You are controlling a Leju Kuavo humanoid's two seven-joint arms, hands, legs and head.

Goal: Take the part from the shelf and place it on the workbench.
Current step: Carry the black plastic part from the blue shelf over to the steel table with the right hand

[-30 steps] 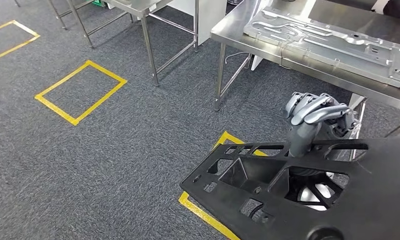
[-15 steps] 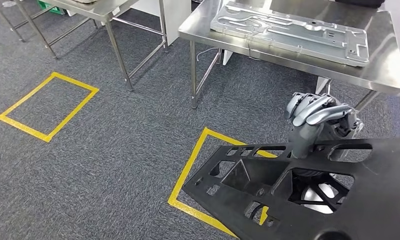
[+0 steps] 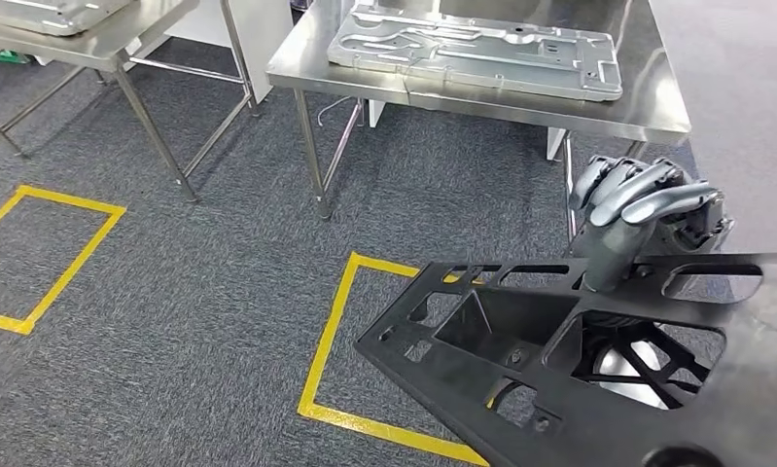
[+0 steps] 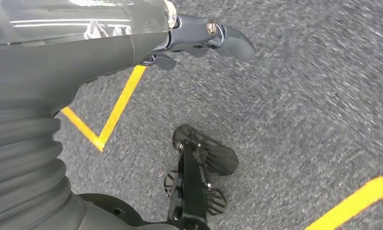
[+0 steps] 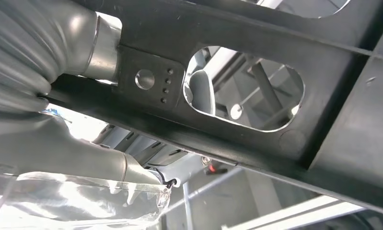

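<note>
The black part point(image 3: 579, 370), a flat moulded panel with many cut-outs, fills the lower right of the head view, carried above the grey carpet point(image 3: 199, 292). The right hand point(image 3: 637, 219) grips it at a bar near the panel's upper edge, fingers curled over the top of that bar. The right wrist view shows what the head view does not: the panel's underside point(image 5: 256, 28) at close range, with an oval opening, and the grey thumb point(image 5: 60, 153) pressed beneath the bar.

Beyond the part, in the upper centre of the head view, stands a steel workbench point(image 3: 647, 107) bearing a silver pressed-metal plate point(image 3: 472, 49). A second steel table point(image 3: 122, 39) sits at the upper left. Yellow tape rectangles point(image 3: 331, 321) mark the carpet under the part's near corner and at the left edge.

The left wrist view shows the left hand point(image 4: 199, 36) over carpet and tape, holding nothing, the fingers in view extended; whether they are spread I cannot tell.
</note>
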